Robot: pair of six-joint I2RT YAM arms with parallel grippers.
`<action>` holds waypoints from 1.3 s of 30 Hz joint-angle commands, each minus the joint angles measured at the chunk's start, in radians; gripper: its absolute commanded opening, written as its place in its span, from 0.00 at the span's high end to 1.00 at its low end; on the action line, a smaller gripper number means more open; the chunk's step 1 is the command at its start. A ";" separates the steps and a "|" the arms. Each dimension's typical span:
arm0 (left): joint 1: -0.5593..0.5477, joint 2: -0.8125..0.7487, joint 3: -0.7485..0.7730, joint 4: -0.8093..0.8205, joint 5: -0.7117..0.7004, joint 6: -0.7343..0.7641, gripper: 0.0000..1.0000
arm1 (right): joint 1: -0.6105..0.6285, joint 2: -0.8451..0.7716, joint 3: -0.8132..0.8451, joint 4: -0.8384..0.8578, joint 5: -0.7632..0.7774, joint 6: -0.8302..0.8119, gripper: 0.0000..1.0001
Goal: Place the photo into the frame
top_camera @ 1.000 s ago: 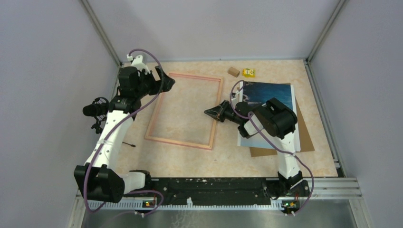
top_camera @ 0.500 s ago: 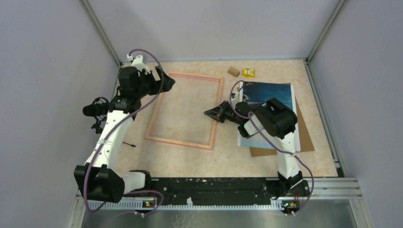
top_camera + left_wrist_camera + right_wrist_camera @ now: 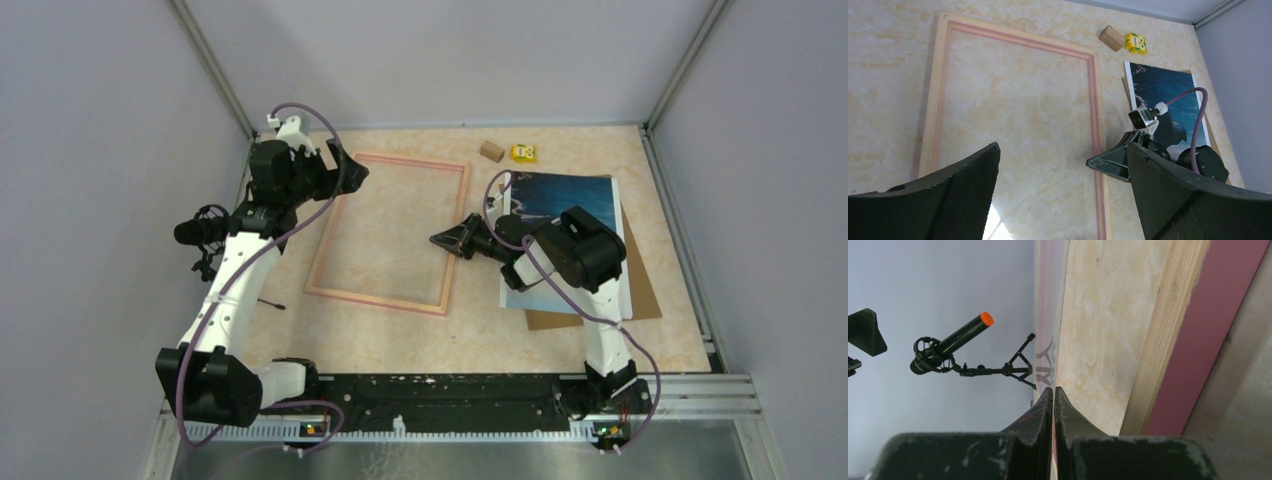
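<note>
Overhead view of my two arms on a marble-patterned table. The frame (image 3: 390, 298) lies flat, centre-left, with a clear sheet over the table inside it. The photo (image 3: 560, 195) lies face up well to the right, on a brown backing board (image 3: 645, 290) and partly under my right arm.

My right gripper (image 3: 437, 238) has its fingers pressed together with the edge of the clear sheet between them. The tips reach across the frame's right rail — I cannot tell whether they touch it. My left gripper (image 3: 352, 172) hangs spread wide and empty by the frame's far left corner.

I judge this is the frame-settling step, with the photo not yet picked up. Next I would need to turn my right gripper to the photo, catch an edge, then line the print up squarely with the opening.
</note>
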 commanded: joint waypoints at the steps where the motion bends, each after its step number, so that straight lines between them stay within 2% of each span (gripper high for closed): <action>1: 0.006 -0.008 -0.003 0.047 0.013 -0.008 0.02 | -0.010 -0.061 -0.007 0.043 -0.022 -0.027 1.00; 23: 0.007 -0.003 -0.007 0.049 0.016 -0.012 0.02 | -0.023 -0.050 -0.004 0.040 -0.050 -0.034 1.00; 39: 0.007 -0.009 -0.008 0.051 0.016 -0.012 0.02 | -0.025 -0.088 0.007 0.028 -0.074 -0.115 1.00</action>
